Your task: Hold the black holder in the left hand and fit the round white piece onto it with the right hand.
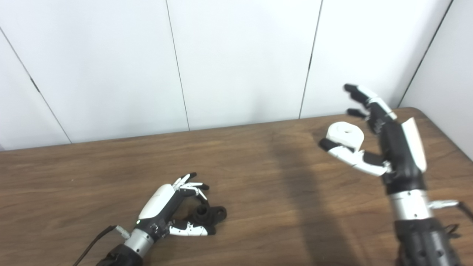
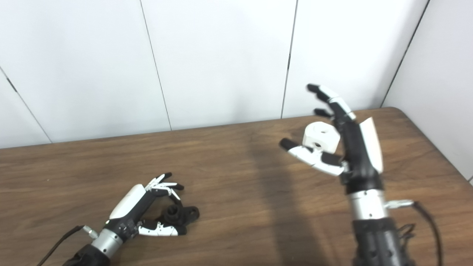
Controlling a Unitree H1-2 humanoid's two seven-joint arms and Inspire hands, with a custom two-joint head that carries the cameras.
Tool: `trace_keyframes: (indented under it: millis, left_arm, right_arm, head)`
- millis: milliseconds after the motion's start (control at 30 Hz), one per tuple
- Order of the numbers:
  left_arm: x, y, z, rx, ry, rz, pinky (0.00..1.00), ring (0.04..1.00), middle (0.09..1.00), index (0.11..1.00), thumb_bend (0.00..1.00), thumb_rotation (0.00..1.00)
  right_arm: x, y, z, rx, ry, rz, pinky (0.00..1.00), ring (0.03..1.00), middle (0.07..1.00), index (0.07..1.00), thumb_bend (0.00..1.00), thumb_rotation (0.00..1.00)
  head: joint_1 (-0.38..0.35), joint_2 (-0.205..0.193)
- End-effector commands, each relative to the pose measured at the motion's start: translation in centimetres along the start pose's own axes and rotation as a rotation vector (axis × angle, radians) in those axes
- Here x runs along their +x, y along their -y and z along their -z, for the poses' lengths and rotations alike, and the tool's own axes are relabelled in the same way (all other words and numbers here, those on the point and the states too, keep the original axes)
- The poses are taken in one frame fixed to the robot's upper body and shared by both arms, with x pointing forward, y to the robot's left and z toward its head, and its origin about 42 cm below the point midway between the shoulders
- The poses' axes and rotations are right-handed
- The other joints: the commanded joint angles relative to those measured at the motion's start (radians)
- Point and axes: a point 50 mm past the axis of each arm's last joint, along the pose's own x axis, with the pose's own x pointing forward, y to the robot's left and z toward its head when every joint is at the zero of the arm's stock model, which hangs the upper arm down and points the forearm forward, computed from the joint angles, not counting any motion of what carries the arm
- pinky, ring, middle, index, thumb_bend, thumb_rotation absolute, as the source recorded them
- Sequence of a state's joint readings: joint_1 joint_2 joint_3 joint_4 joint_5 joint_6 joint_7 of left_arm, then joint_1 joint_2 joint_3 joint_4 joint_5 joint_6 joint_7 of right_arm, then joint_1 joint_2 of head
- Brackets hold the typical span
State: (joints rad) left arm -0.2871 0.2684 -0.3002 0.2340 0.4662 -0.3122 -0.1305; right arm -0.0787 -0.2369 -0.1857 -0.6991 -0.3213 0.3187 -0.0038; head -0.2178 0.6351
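My left hand [image 1: 173, 207] rests low on the wooden table [image 1: 258, 177], fingers curled loosely around the black holder [image 1: 208, 215], which lies on the table; I cannot tell whether I grip it. My right hand [image 1: 384, 147] is raised and spread open, the round white piece [image 1: 345, 136] on the table beyond it, unclasped.

Left eye: you're looking down from head height, facing table [image 1: 258, 177] and wall.
Right eye: sitting beside it, sharing nearly everything.
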Motion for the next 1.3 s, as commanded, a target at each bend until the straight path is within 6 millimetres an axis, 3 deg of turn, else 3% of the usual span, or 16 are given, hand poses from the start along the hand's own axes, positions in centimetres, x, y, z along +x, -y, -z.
trace_keyframes:
  millis: [0,167,500,767,1100,1267]
  left_arm:
    - [0.5,0.5,-0.3,-0.013,0.009,-0.001,1.00,0.995,0.811,0.482,0.52,0.05]
    - [0.5,0.6,-0.3,-0.016,0.011,-0.004,1.00,0.996,0.812,0.482,0.52,0.05]
    - [0.1,0.3,0.4,-0.024,0.013,-0.005,1.00,0.991,0.806,0.482,0.52,0.05]
    - [-0.3,-0.3,0.5,-0.032,0.015,-0.005,1.00,0.985,0.801,0.482,0.52,0.04]
    - [-0.3,-0.8,0.6,-0.027,0.023,-0.004,1.00,0.978,0.799,0.482,0.52,0.04]
    - [-0.4,-0.8,0.7,-0.032,0.015,-0.003,1.00,0.979,0.803,0.482,0.52,0.04]
  right_arm:
    - [1.1,1.6,-0.5,-0.067,0.044,0.037,0.71,0.862,0.882,0.821,0.61,0.21]
    - [2.5,3.2,1.0,-0.155,0.019,0.042,0.72,0.865,0.892,0.811,0.66,0.20]
    - [6.6,4.8,3.0,-0.341,-0.053,0.010,0.75,0.830,0.814,0.784,0.68,0.27]
    - [8.8,4.7,4.8,-0.400,-0.177,-0.065,0.75,0.851,0.857,0.816,0.79,0.38]
    - [11.0,4.6,6.6,-0.445,-0.234,-0.104,0.78,0.881,0.883,0.822,0.82,0.36]
    - [11.5,4.6,7.7,-0.470,-0.278,-0.126,0.79,0.889,0.895,0.836,0.86,0.40]
  head:
    - [0.001,0.000]
    - [-0.019,0.004]
    - [-0.104,-0.011]
    - [-0.172,-0.027]
    - [-0.229,-0.039]
    - [-0.235,-0.043]
